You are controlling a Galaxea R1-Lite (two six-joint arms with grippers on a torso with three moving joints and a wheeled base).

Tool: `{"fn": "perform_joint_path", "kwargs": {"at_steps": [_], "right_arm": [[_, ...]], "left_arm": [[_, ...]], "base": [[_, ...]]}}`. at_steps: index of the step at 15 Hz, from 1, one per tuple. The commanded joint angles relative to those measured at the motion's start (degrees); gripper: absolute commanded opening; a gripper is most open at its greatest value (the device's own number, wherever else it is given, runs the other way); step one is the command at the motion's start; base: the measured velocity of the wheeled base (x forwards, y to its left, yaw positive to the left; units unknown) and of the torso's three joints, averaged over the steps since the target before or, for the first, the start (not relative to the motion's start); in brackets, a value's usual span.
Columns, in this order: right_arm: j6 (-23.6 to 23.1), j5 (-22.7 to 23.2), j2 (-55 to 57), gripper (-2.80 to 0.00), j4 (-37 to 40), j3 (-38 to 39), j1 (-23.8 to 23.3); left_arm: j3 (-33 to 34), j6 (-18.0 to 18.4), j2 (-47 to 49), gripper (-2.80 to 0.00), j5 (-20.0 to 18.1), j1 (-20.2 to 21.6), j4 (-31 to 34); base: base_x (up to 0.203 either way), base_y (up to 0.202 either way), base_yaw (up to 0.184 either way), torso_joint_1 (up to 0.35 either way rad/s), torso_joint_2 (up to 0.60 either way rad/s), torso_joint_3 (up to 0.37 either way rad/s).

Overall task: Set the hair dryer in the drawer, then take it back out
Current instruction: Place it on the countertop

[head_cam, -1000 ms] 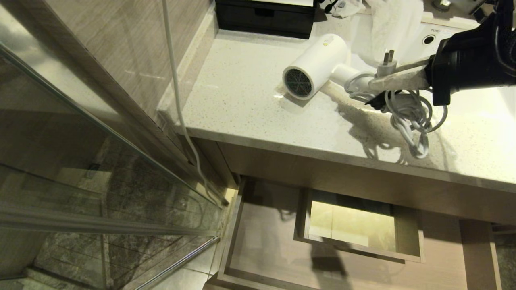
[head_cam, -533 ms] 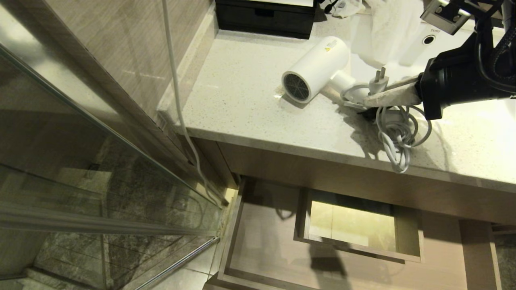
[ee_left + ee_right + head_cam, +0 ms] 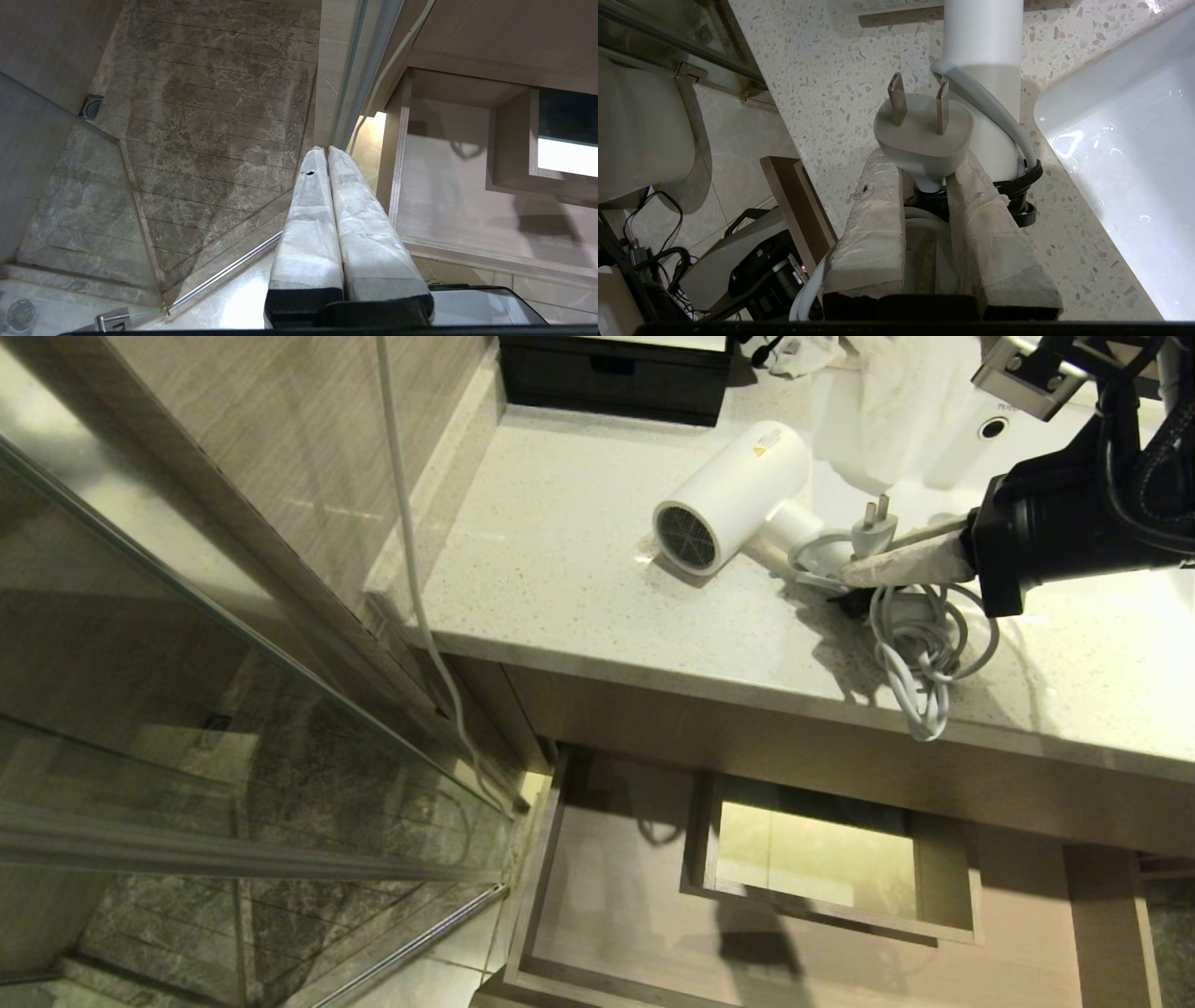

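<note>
On the left, our left gripper (image 3: 327, 154) hangs idle, jaws pressed together. The drawer (image 3: 607, 915) stands open below the bench (image 3: 560, 569), ready. The hair dryer (image 3: 733, 495) lies on the bench; our right gripper (image 3: 854, 581) seemingly pinches its bundled cord (image 3: 920, 644) while setting it down.

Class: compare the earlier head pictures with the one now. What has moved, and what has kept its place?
The right gripper, shut on the hair dryer at its cord bundle, has moved slightly down over the countertop; the dangling cord came along. The open drawer and the black box stayed put.
</note>
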Motion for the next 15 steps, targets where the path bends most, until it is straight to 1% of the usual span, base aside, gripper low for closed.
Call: {"fn": "perform_joint_path", "kwargs": {"at_steps": [1,6,7,8,15], "right_arm": [[-0.14,0.03,-0.23,-2.80,0.22,-0.09,0.00],[-0.07,0.19,-0.66,-2.80,0.06,0.07,-0.27],[-0.23,0.27,-0.93,-2.44,-0.01,0.07,-0.28],[-0.66,0.28,-1.03,0.00,-0.03,-0.07,-0.36],[-0.66,0.19,-3.15,0.00,-0.64,0.72,-0.59]], "left_arm": [[0.00,0.00,-0.02,-2.80,0.00,0.00,-0.01],[0.00,0.00,-0.02,-2.80,0.00,0.00,-0.01],[0.00,0.00,-0.02,-2.80,0.00,0.00,-0.01],[0.00,0.00,-0.02,-2.80,0.04,0.00,-0.01],[0.00,0.00,-0.02,-2.80,0.00,0.00,-0.01]], "base": [[0.000,0.000,0.000,0.000,0.00,0.000],[0.000,0.000,0.000,0.000,0.00,0.000],[0.000,0.000,0.000,0.000,0.00,0.000],[0.000,0.000,0.000,0.000,0.00,0.000],[0.000,0.000,0.000,0.000,0.00,0.000]]}}
